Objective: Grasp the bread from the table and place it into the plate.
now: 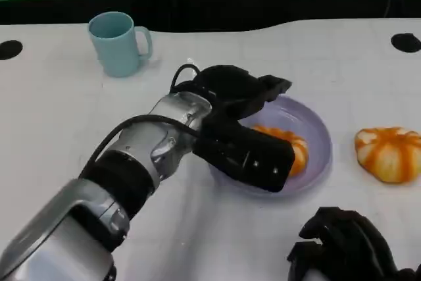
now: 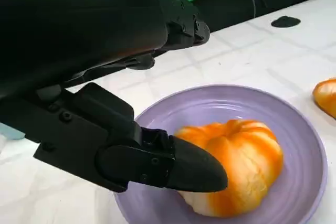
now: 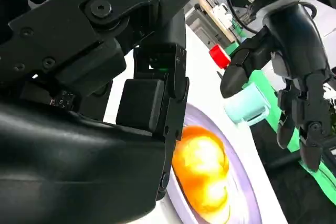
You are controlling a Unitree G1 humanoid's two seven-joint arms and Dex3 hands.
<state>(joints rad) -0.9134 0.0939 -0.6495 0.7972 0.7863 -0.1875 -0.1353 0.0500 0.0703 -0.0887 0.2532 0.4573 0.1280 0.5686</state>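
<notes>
- The left hand (image 1: pixel 245 123) is reaching over the near-left rim of the purple plate (image 1: pixel 316 123), its fingers (image 2: pixel 184 169) spread around the bread (image 1: pixel 289 149) rather than clamped on it. In the left wrist view one black finger is lying against the bread's side and another (image 2: pixel 181 27) is arching well above it, so the hand is looking released, or nearly so; whether any finger is pressing I cannot tell.
- The bread (image 2: pixel 236 166) is sitting inside the plate (image 2: pixel 299 129), resting on its floor towards the near side, so the placing step is looking done or all but done.
- Judging by its puffed, ridged orange-and-white form, the bread is probably light and soft, giving under pressure and not slippery. The best hold would be across its broad sides, lightly, to avoid squashing it.
- The right hand (image 1: pixel 348 248) is resting low at the table's near edge with fingers curled in, holding nothing.
- A second orange bread (image 1: pixel 389 153) is lying on the white table (image 1: pixel 59 116) just right of the plate, and a light-blue mug (image 1: pixel 118 44) is standing well apart at the far left.
</notes>
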